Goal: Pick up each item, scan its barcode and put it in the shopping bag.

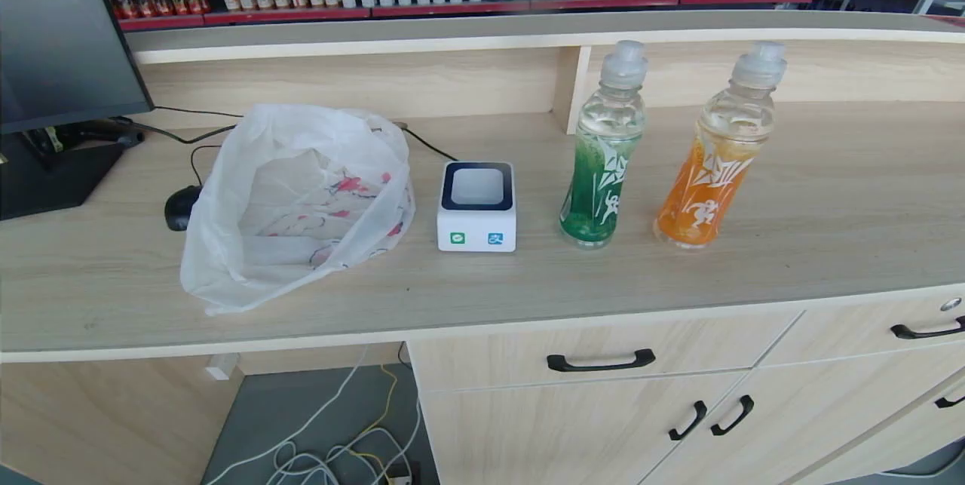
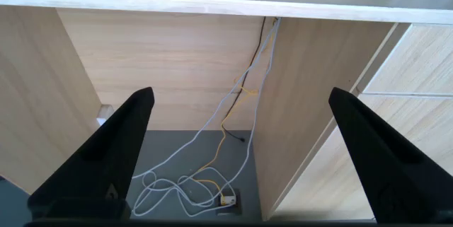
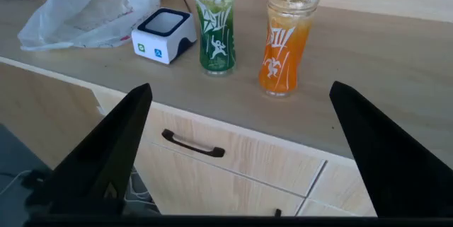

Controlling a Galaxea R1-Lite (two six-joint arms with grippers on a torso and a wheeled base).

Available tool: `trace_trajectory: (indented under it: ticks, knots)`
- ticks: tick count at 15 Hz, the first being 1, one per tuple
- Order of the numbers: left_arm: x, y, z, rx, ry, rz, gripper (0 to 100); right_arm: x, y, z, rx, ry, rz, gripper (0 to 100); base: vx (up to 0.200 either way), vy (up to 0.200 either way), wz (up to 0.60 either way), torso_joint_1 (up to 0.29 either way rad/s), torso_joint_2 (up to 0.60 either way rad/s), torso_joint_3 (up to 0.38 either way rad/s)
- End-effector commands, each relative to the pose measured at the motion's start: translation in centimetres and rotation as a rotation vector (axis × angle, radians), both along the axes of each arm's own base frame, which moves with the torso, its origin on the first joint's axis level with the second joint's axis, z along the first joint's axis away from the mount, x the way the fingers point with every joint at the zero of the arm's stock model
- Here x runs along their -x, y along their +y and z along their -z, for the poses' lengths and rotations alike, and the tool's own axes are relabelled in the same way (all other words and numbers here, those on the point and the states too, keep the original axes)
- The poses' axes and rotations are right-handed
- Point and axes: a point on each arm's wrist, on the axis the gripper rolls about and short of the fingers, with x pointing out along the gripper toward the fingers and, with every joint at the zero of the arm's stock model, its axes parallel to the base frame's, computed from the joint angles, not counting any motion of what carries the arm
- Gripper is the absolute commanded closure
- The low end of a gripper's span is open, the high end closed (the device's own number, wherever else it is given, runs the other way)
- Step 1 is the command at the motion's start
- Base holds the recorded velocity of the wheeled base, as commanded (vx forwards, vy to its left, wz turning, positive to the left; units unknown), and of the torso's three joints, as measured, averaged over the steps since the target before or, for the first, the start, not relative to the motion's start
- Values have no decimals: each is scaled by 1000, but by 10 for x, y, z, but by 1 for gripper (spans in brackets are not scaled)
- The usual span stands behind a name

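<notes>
head: bag [image 1: 294,198] at left of surface [image 1: 829,228], scanner [image 1: 476,206] just beside it, then green bottle [image 1: 603,168] and orange bottle [image 1: 712,168], both upright, to the right. left wrist: left claw [image 2: 241,94] released, jaws wide, low before cables [image 2: 191,184] under the surface. right wrist: right claw [image 3: 241,89] released, jaws wide, before a drawer [image 3: 248,162], both bottles upright beyond.

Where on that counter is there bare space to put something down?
Widest bare stretch: right of the orange bottle. Also the front strip along the counter edge. Crowded: shopping bag, scanner and green bottle stand close, with narrow gaps.
</notes>
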Motion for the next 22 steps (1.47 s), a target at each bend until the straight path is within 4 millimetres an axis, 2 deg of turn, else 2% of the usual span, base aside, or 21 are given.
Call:
trace_trajectory:
  ticks: [1,4,6,8,11,12,13,15,19,22]
  knots:
    - [0,0,0,0,0,0,0,-19,8,-1,29,51,-57,0,0,0,0,0,0,0]
    - [0,0,0,0,2,0,0,-37,20,-3,79,34,-143,0,0,0,0,0,0,0]
    - [0,0,0,0,0,0,0,-63,37,-5,125,4,-184,0,0,0,0,0,0,0]
    - [0,0,0,0,0,0,0,-75,59,-12,112,-9,-159,0,0,0,0,0,0,0]
    - [0,0,0,0,2,0,0,-84,127,-19,36,40,-79,0,0,0,0,0,0,0]
    - [0,0,0,0,2,0,0,-84,130,-19,29,39,-73,0,0,0,0,0,0,0]
    - [0,0,0,0,0,0,0,-98,153,-22,-34,8,33,0,0,0,0,0,0,0]
    - [0,0,0,0,0,0,0,-108,163,-22,-80,-11,113,0,0,0,0,0,0,0]
    - [0,0,0,0,0,0,0,-116,174,-18,-63,-13,134,0,0,0,0,0,0,0]
    - [0,0,0,0,0,0,0,-129,189,-13,-67,9,130,0,0,0,0,0,0,0]
